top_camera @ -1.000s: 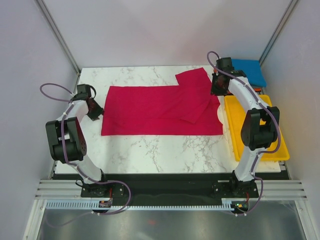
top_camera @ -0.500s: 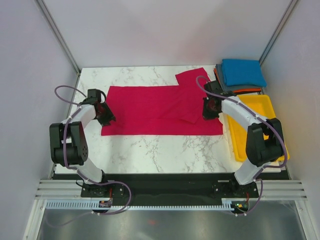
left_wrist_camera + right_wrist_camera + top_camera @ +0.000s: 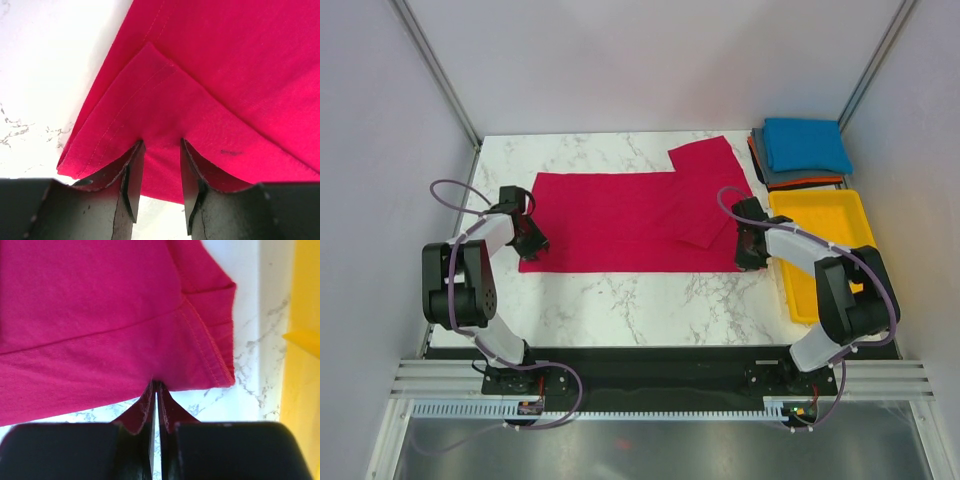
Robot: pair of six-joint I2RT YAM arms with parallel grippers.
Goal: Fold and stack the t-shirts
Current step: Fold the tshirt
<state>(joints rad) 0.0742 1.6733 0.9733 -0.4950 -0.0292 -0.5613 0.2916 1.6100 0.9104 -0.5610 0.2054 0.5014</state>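
Observation:
The crimson-red t-shirt [image 3: 620,220] lies flat across the marble table, one sleeve folded over its far right part. My left gripper [image 3: 532,240] is at its near-left corner. In the left wrist view the gripper [image 3: 161,145] is open, its fingers astride a folded corner of the red cloth [image 3: 225,75]. My right gripper [image 3: 748,252] is at the near-right corner. In the right wrist view it [image 3: 156,384] is shut, pinching the near edge of the shirt [image 3: 100,315] beside the stitched hem. Folded blue [image 3: 807,143], grey [image 3: 782,176] and orange [image 3: 820,183] t-shirts are stacked at the back right.
A yellow plastic tray [image 3: 825,228] stands along the right edge of the table, close beside my right arm, and shows at the right of the right wrist view [image 3: 305,365]. Bare marble runs along the near edge in front of the shirt.
My right gripper has come from beside the back-right stack to the shirt's near-right corner and closed there. The left gripper has moved in onto the near-left corner.

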